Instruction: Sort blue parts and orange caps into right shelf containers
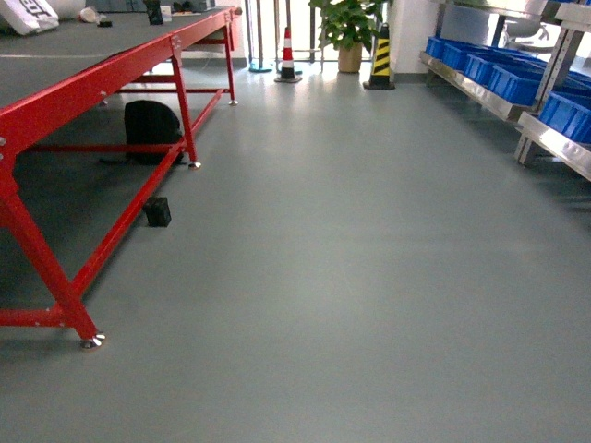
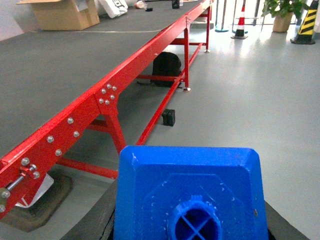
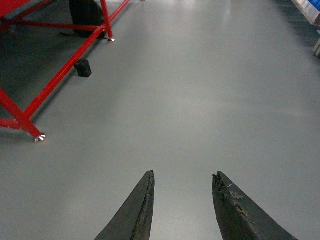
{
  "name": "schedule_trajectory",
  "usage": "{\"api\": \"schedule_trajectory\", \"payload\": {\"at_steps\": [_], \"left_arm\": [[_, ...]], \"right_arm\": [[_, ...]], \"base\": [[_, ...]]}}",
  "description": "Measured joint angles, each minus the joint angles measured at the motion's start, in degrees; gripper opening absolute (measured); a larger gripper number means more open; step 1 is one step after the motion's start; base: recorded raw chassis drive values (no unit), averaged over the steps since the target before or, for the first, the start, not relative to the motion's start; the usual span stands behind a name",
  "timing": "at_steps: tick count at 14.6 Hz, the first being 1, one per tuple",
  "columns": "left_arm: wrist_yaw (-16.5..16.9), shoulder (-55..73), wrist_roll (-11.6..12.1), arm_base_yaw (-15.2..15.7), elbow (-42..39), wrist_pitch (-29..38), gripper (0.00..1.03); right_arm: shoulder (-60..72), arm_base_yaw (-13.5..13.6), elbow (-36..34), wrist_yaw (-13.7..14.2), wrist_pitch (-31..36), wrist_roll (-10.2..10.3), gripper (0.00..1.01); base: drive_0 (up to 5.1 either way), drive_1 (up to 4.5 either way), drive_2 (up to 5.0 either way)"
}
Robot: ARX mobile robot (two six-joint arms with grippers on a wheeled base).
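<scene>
Head view looks across a grey floor with neither arm in sight. A long red-framed desk runs along the left, a black backpack and a small black box lying on the floor beneath it. Far right stands the stainless-steel shelf, carrying a row of blue containers on its lower level. At the back are a striped traffic cone, a potted plant and a yellow-black bollard.

Left wrist view is filled at the bottom by a blue part, stud end facing the camera, with dark fingers of the left gripper showing at either side of it, so the gripper is closed on the part. Beyond it the desk's grey top stretches away, a cardboard box at the far end.

Right wrist view shows the right gripper with its two dark fingertips spread apart and nothing between them, hanging above bare floor well away from the shelf.
</scene>
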Motion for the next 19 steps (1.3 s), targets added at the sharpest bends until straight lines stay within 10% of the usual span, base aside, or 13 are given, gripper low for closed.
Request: {"api": "schedule_trajectory", "payload": {"at_steps": [9, 19], "left_arm": [[0.4, 0.0, 0.0, -0.5, 0.0, -0.2, 0.44], [0.0, -0.1, 0.0, 0.1, 0.0, -0.2, 0.44]], "right_arm": [[0.0, -0.4, 0.0, 0.4, -0.1, 0.0, 0.34], [-0.2, -0.3, 0.0, 0.0, -0.3, 0.0, 0.34]], "base": [[2.8, -1.38, -1.4], [0.0, 4.07, -4.0]]}}
